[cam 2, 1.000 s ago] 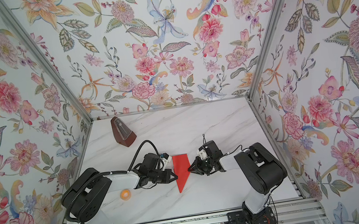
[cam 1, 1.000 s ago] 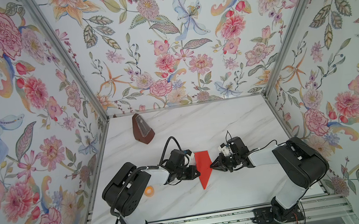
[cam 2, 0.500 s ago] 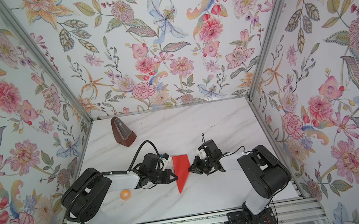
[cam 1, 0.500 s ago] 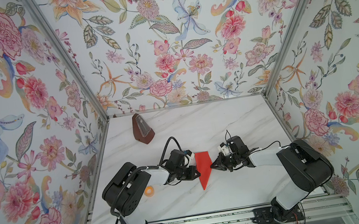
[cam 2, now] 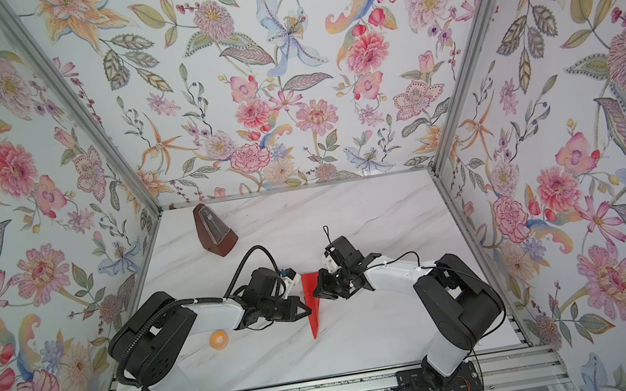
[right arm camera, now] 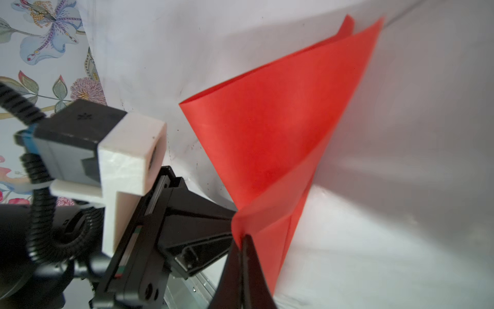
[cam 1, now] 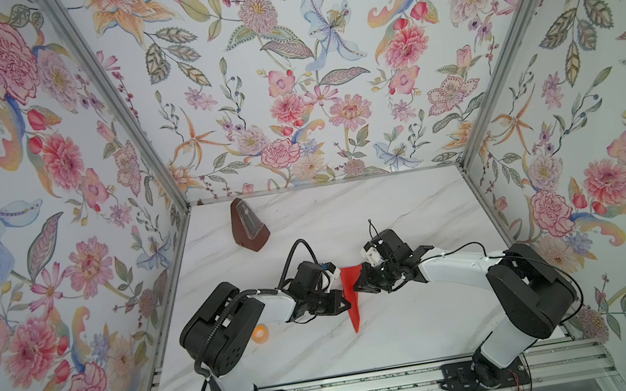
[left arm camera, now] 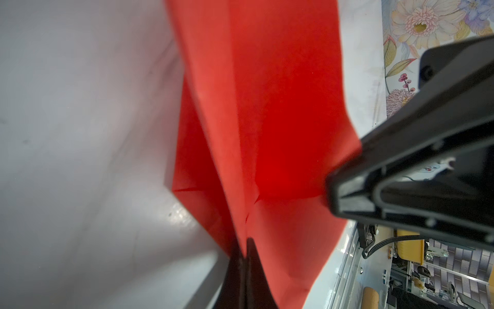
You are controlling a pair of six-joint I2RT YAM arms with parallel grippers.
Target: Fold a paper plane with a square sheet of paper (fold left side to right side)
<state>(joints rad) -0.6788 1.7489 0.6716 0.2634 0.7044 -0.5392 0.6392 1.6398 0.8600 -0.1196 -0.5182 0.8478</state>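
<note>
Since a second ago the right hand (cam 1: 355, 287) has closed its fingers on the red paper sheet (cam 1: 353, 313), which now looks narrower. The left hand (cam 1: 347, 306) is closed too, pinching the opposite side. Folded to a long point, the sheet is between both hands, mid worktop (cam 1: 407, 329).

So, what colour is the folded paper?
The paper is plain bright red, clearest in the right wrist view.

You are seeing bright even light, soft shadows on the table (cam 1: 408, 338), red paper (left arm camera: 267, 107) blurring close up.
</note>
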